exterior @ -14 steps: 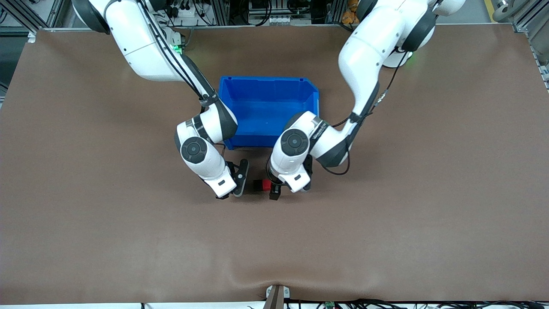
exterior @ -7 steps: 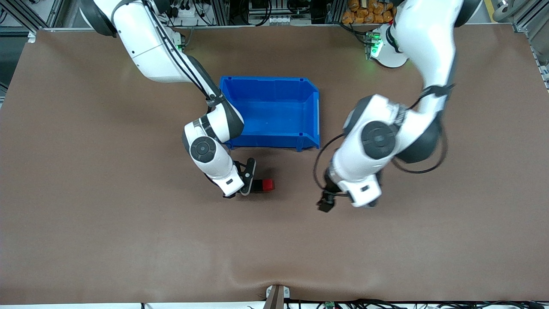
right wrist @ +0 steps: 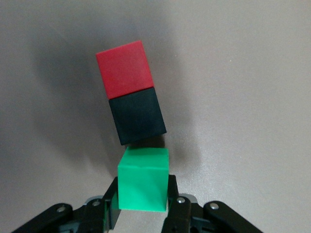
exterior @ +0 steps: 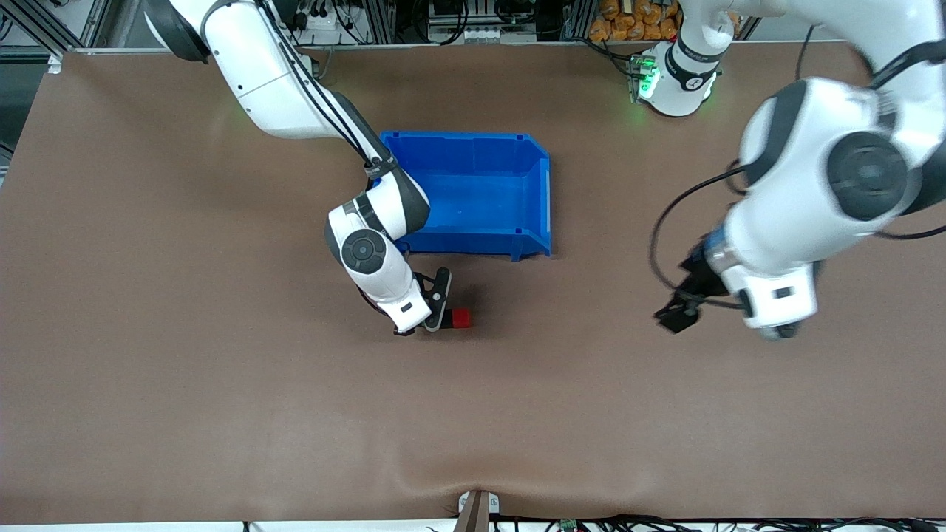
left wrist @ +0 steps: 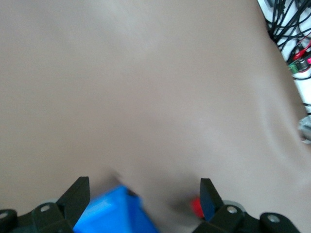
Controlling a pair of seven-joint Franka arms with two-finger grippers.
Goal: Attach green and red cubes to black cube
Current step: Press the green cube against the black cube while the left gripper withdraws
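Note:
In the right wrist view my right gripper [right wrist: 142, 188] is shut on the green cube [right wrist: 144, 179]. Just ahead of it on the table lies the black cube [right wrist: 137, 118] with the red cube [right wrist: 125, 68] joined to its end. That pair lies skewed to the green cube; I cannot tell if green touches black. In the front view the right gripper [exterior: 436, 314] is low beside the red cube [exterior: 461, 318] and hides the green cube. My left gripper [exterior: 674, 316] is open, empty and up over the table toward the left arm's end.
A blue bin [exterior: 473, 137] stands farther from the front camera than the cubes, close to the right arm's wrist. It also shows in the left wrist view [left wrist: 114, 213], as does the red cube [left wrist: 196, 207].
The left gripper has let go of the red and black pair and swung up and away toward its own end of the table. The right gripper has moved the green cube up to the black cube.

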